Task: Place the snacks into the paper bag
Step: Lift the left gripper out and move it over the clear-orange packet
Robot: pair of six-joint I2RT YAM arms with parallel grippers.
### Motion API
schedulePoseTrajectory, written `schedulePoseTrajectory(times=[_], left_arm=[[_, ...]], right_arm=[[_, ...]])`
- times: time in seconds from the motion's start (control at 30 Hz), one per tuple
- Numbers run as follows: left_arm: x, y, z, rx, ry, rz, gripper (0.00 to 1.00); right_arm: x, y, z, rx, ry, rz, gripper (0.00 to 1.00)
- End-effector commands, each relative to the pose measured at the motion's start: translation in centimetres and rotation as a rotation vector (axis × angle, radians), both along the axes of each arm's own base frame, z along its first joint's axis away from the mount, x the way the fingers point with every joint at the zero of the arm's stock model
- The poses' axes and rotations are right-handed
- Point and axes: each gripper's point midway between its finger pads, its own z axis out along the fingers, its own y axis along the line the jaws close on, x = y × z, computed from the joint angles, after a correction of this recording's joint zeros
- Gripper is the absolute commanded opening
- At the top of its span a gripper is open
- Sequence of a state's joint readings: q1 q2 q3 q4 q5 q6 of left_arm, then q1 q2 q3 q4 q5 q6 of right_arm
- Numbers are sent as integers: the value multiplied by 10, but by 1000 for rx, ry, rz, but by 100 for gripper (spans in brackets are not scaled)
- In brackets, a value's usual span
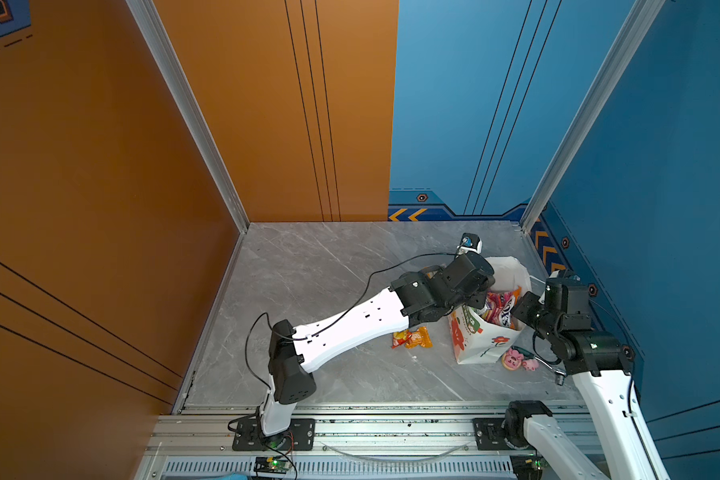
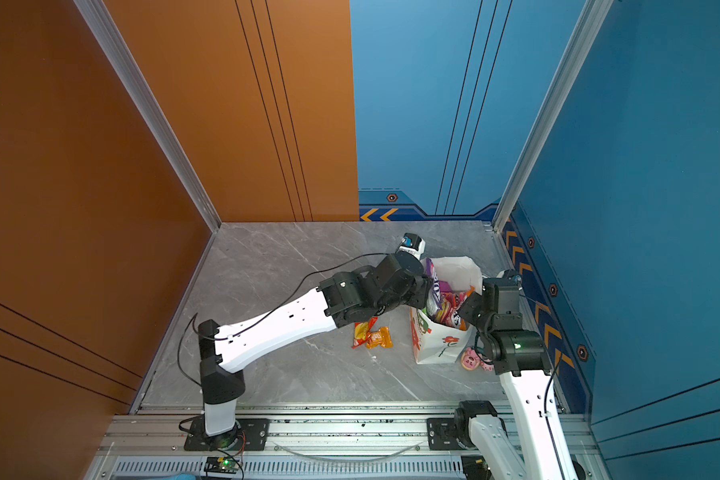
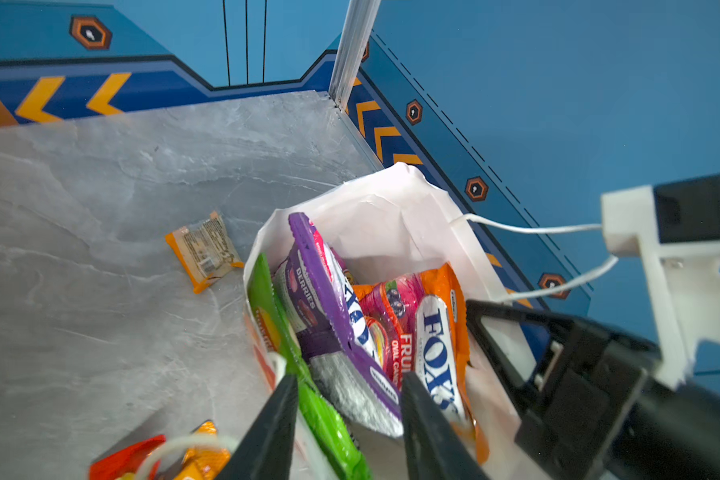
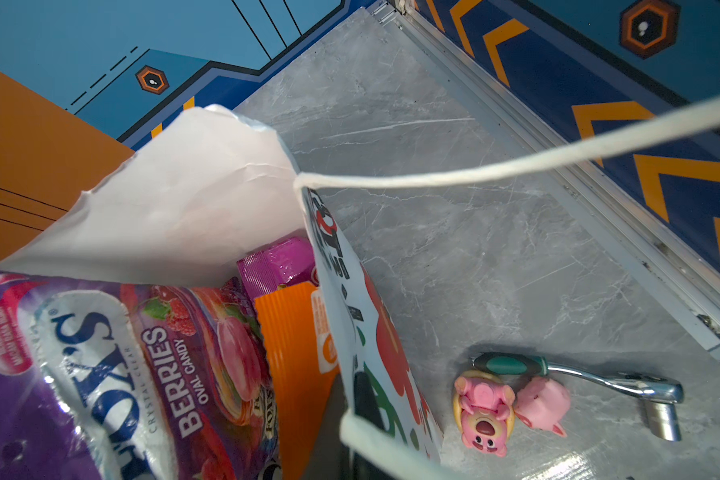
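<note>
The white paper bag point(image 1: 474, 349) point(image 2: 437, 347) stands upright at the right of the table, its mouth open. Several snacks stick out of it: a purple FOX'S bag point(image 3: 316, 266) point(image 4: 100, 353), an orange FOX'S bag point(image 3: 437, 332), a green bag point(image 3: 267, 307) and a magenta packet point(image 4: 279, 262). My left gripper point(image 3: 348, 377) hangs open just over the bag's mouth, holding nothing. My right gripper point(image 1: 524, 307) is shut on the bag's right rim point(image 4: 350, 332). Red and orange packets point(image 1: 412, 337) point(image 2: 371, 336) lie left of the bag. A small orange packet point(image 3: 206, 249) lies near its back left corner.
Two pink pig toys point(image 4: 483, 411) point(image 1: 516, 359) and a ratchet wrench point(image 4: 599, 378) lie right of the bag's foot. The blue side wall point(image 1: 641, 249) and its aluminium rail point(image 4: 599, 232) run close behind the right arm. A cord handle point(image 4: 516, 166) stretches across the right wrist view.
</note>
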State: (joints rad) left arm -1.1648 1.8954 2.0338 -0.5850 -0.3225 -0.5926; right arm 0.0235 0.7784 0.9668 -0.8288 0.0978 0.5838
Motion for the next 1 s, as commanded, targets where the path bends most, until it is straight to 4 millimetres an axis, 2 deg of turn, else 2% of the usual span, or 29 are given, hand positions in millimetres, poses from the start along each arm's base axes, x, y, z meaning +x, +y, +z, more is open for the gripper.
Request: schedulePoseTrajectory(times=[0.0,0.1,0.23,0.37,0.5,0.63,0.87,0.97], left_arm=[[-16,12,39,-95,-27,-99,50],[-24,32,54,-126,-39,-90,52],[-12,74,52,-104,-68,43,56],[10,109,30,-111,-17,158,59],[39,131,-2,-95,52,251,60],[66,134,-43,-88,163,306,61],[106,110,-100,-147,313,323,62],[119,95,-130,-166,394,326,62]], right_arm=[[0,-4,-3,2,4,-24,3],[0,-3,-3,6,6,-20,3],[0,-2,-3,13,3,-16,3],[-1,-2,-1,17,-5,-16,3],[-2,-1,1,22,-13,-14,3],[-3,0,2,26,-18,-12,3],[-3,2,1,32,-20,-4,3],[-4,3,0,33,-19,0,3]])
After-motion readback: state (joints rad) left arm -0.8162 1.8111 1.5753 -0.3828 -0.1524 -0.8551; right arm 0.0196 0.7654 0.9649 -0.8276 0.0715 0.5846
